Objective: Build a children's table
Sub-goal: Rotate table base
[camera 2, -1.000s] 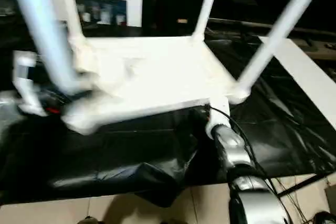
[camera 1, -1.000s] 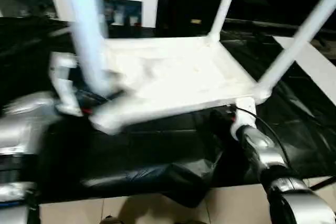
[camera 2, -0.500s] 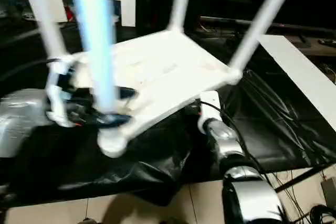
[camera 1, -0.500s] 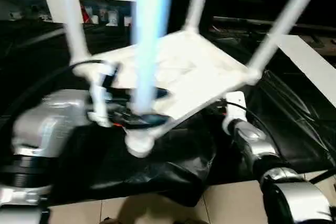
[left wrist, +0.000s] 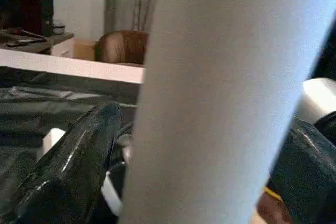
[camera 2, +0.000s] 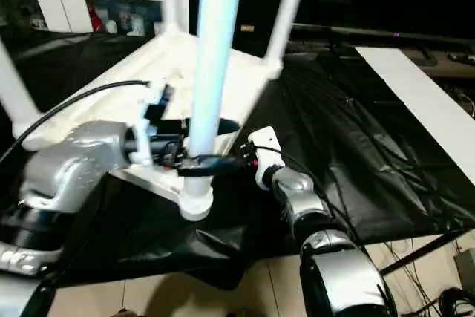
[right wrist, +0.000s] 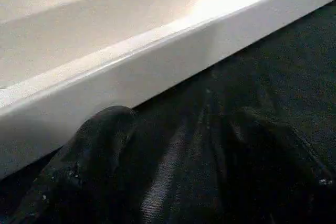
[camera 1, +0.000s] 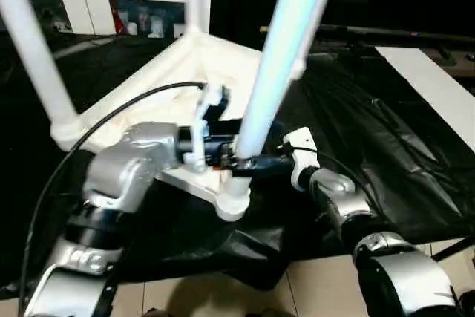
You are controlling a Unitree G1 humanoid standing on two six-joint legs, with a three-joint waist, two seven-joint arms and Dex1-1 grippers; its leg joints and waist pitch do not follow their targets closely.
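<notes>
Our left pincer (camera 1: 241,159) squeezes the near leg (camera 1: 278,64) of the upside-down children's table (camera 1: 148,102). Our right pincer (right wrist: 173,161) sits beside its edge; we cannot tell its grip.

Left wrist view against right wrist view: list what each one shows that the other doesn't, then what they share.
In the left wrist view: a thick white tapered tube leg between the left tool's black fingers, and a flat white rectangular board behind. In the right wrist view: the long white plastic edge of the square table top, with both black fingers of the right tool below it. Both: black plastic sheeting under the work.
</notes>
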